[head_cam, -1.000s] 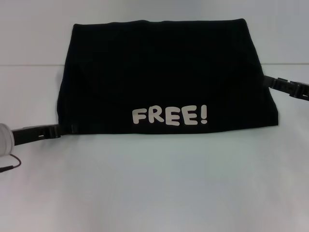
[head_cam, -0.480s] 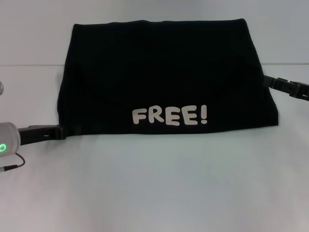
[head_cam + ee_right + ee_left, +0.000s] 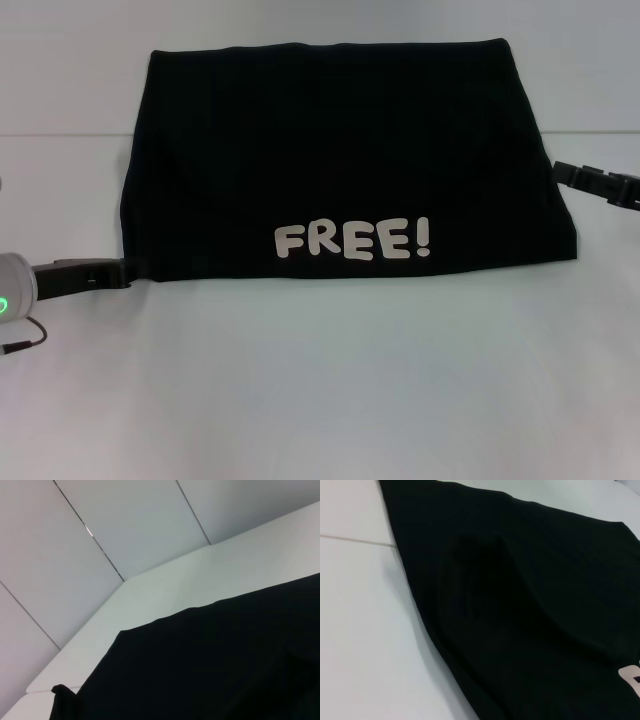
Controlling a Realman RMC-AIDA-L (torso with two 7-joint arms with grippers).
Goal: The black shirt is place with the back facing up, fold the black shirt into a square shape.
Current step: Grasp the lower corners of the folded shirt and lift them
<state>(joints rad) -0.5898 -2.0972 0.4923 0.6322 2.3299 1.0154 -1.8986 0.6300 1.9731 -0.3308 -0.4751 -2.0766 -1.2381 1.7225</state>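
1. The black shirt (image 3: 340,165) lies folded into a wide band on the white table (image 3: 320,380), toward its far edge, with white "FREE!" lettering (image 3: 352,241) along the shirt's near edge.
2. The left gripper (image 3: 125,272) sits at the shirt's near-left corner; the right gripper (image 3: 562,172) sits just beside its right edge. Whether either set of fingers is parted or closed cannot be told.
3. Risk: if a gripper catches only the top layer, the fold may open or skew, giving an uneven shape.
4. Risk: dragging the fabric sideways may bunch the lower layers.
5. Containers: none visible.
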